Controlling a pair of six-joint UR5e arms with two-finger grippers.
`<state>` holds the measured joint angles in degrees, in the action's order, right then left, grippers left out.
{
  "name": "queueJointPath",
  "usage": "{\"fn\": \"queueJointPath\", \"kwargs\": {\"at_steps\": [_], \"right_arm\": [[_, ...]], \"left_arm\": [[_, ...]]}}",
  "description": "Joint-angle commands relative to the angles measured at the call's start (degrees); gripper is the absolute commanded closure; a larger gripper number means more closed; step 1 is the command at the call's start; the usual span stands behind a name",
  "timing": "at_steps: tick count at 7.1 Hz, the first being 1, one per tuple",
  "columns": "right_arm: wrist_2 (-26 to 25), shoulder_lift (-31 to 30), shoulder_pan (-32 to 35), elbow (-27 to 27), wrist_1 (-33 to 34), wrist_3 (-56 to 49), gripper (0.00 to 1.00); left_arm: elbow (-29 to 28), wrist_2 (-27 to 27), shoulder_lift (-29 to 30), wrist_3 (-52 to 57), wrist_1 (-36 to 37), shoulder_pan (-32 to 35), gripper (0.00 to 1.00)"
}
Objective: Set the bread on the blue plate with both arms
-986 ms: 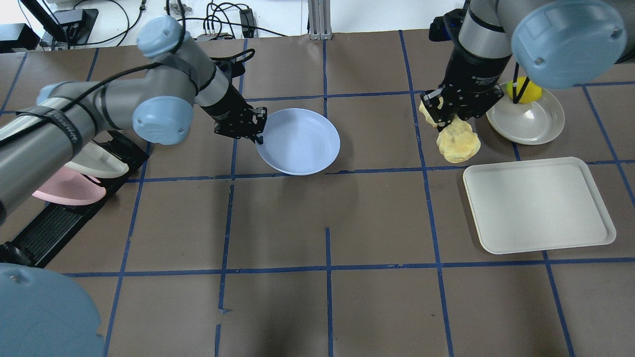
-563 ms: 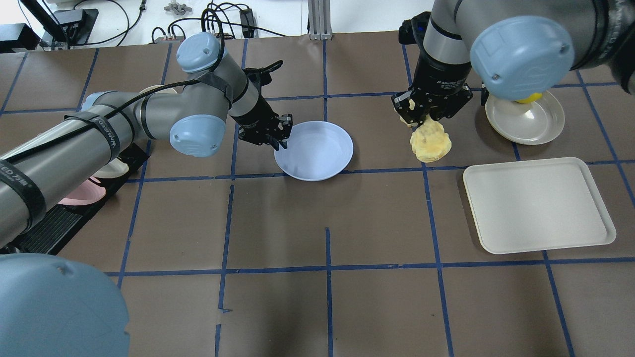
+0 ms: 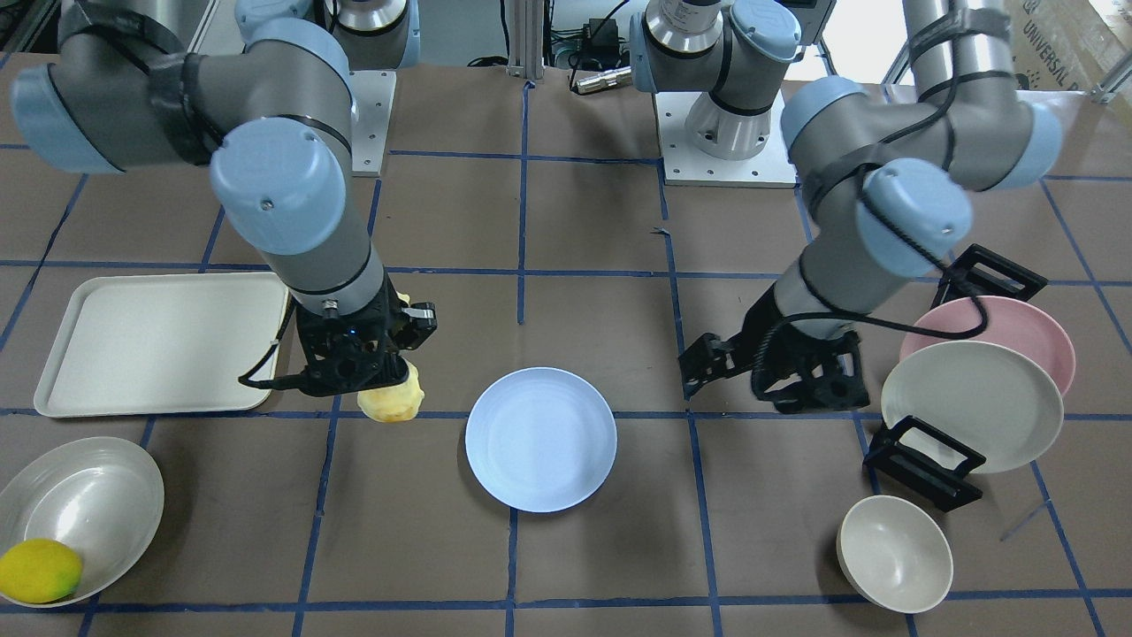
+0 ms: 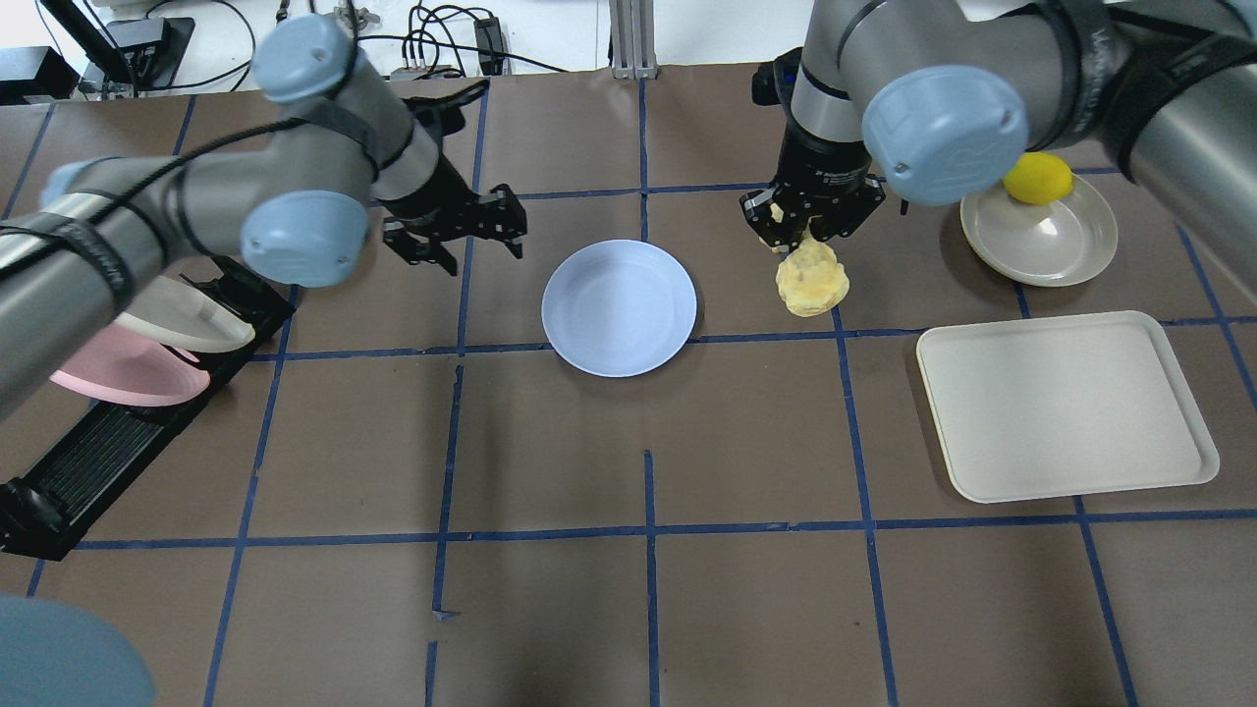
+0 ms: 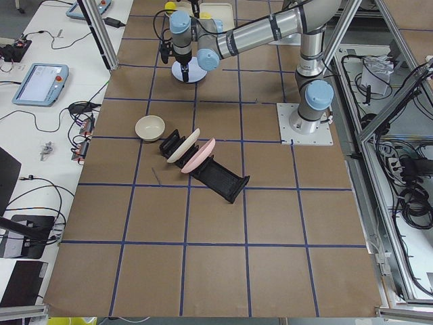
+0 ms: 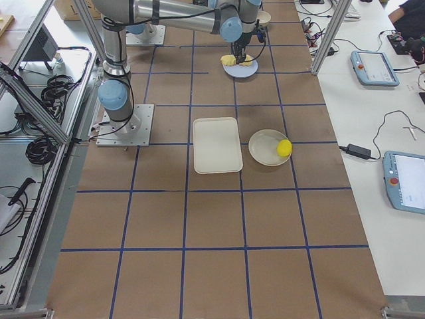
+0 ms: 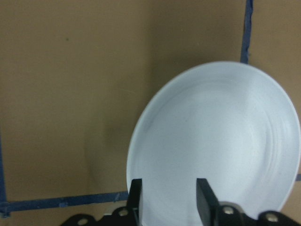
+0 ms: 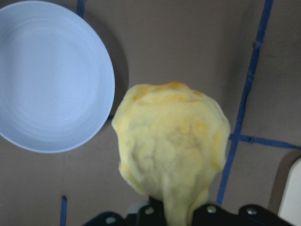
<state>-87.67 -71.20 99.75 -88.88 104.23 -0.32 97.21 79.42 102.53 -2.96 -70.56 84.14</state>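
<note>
Our right gripper (image 4: 807, 222) is clamped on the bumpy pale-yellow bread loaf (image 4: 813, 281), so it hangs just beside the round light-blue plate (image 4: 619, 309). Our left gripper (image 4: 462, 244) is spread apart, empty, leaving the plate free.

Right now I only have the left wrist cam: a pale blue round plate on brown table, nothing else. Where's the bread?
Observer: The pale-yellow bumpy bread loaf hangs from the right hand, which is shut on it. It is beside the pale blue round plate, not over it.
Operator: Left hand touching the plate?
Observer: No. In the overhead view the left hand is open, with a clear gap between it and the plate's rim.
Operator: Anything else near the drop?
Observer: A cream rectangular tray lies past the bread, on the side away from the plate.
</note>
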Motion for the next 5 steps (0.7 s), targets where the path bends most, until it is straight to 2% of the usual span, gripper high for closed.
{"fn": "queueJointPath", "kwargs": {"at_steps": [1, 2, 4, 5], "right_arm": [[-0.57, 7.18, 4.91, 0.28, 8.24, 2.34, 0.91], [-0.92, 10.87, 6.58, 2.55, 10.44, 2.42, 0.91], [-0.92, 14.93, 9.74, 7.48, 10.2, 4.61, 0.9], [-0.23, 16.34, 10.37, 7.58, 10.81, 4.62, 0.89]], "left_arm": [[-1.84, 9.11, -12.04, 2.87, -17.0, -4.17, 0.0], [-2.03, 10.22, -15.57, 2.87, -19.5, -3.03, 0.0], [-4.99, 16.52, -16.75, 2.87, -20.31, 3.45, 0.0], [-9.19, 13.43, -14.83, 2.26, -20.06, 4.0, 0.0]]}}
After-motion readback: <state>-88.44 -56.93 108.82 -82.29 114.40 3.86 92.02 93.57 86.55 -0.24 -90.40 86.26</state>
